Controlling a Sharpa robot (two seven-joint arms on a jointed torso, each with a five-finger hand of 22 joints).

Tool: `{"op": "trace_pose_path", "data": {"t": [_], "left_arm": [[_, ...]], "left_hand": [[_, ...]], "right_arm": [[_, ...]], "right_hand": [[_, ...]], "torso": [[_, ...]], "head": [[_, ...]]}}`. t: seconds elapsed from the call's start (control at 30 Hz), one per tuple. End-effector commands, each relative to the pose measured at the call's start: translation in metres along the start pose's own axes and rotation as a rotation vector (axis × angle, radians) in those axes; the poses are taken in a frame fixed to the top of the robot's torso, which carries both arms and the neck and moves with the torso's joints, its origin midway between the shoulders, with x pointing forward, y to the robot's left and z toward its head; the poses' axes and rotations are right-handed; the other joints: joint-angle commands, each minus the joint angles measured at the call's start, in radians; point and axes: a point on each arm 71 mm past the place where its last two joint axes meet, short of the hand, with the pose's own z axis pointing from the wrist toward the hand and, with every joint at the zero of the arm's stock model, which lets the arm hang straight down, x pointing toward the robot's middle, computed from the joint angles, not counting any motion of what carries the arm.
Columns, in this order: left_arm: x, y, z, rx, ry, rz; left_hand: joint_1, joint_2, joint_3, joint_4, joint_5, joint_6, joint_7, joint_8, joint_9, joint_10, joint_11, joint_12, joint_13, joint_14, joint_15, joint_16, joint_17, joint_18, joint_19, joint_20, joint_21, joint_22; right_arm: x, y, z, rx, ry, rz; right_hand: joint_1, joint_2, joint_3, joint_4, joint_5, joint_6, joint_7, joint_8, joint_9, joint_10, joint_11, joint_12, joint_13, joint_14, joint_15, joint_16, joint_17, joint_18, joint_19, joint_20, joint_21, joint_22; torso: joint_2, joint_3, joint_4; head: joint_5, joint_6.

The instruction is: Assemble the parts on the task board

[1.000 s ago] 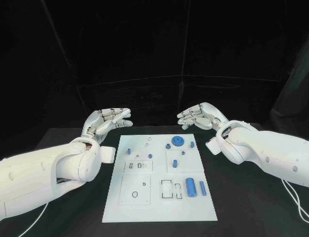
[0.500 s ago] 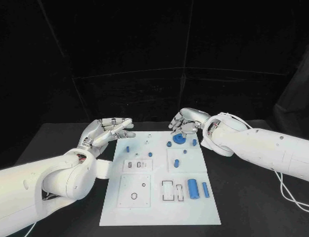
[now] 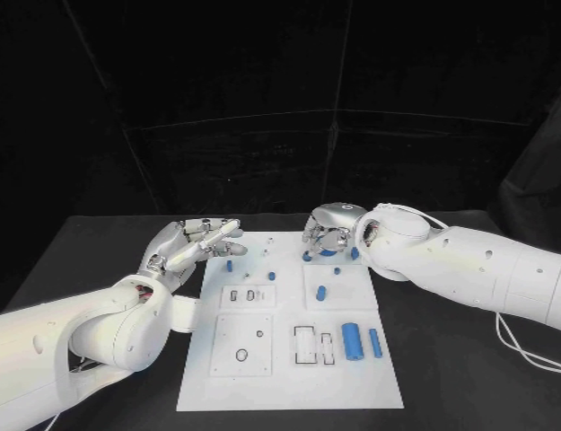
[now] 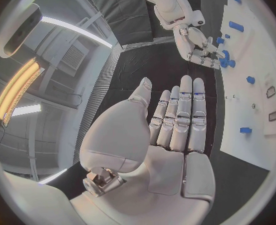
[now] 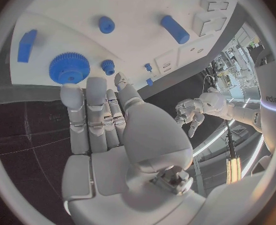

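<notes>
Nearby, right hand [image 3: 328, 235] over blue gear [image 5: 69, 67]

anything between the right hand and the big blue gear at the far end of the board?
Nothing visible. The right hand is open, its fingers reaching toward the blue gear on the task board. A smaller blue gear sits beside it, not in the path.
</notes>
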Motion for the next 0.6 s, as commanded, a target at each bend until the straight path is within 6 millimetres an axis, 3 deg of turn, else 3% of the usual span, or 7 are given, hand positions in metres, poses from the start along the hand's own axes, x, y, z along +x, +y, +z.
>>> {"op": "trace_pose_path", "data": {"t": [0.03,0.6], "left_arm": [[0.0016,-0.0017,0.0002,0.01,0.019,-0.002],[-0.0014,-0.0012,0.0007,0.003,0.015,0.0]], "left_hand": [[-0.007,0.005,-0.001,-0.004,-0.001,0.003,0.002,-0.005,-0.001,0.006,0.002,-0.006,-0.001,0.005,0.0,-0.005,0.002,0.006,0.006,0.001,-0.006,-0.002],[-0.01,0.005,-0.003,-0.004,-0.001,0.002,0.003,-0.007,-0.002,0.006,0.002,-0.009,-0.001,0.005,0.001,-0.007,0.004,0.006,0.007,0.002,-0.008,-0.003]], "right_arm": [[0.001,0.0016,0.0016,0.003,0.04,-0.058],[0.0039,0.0051,0.0051,-0.006,0.073,-0.064]], "right_hand": [[-0.003,0.005,0.001,-0.001,-0.001,-0.003,0.0,-0.001,-0.001,0.001,0.004,0.0,0.0,0.017,0.002,0.035,0.03,-0.012,0.006,0.0,0.021,0.023],[0.011,0.034,0.04,-0.003,0.0,0.004,0.0,0.0,-0.001,0.013,0.003,0.0,-0.001,0.021,0.003,0.213,0.207,-0.035,0.063,0.003,0.136,0.185]], "torso": [[0.01,-0.0009,0.0022],[0.018,-0.0012,0.0036]], "head": [[-0.001,0.0],[0.001,-0.007]]}}
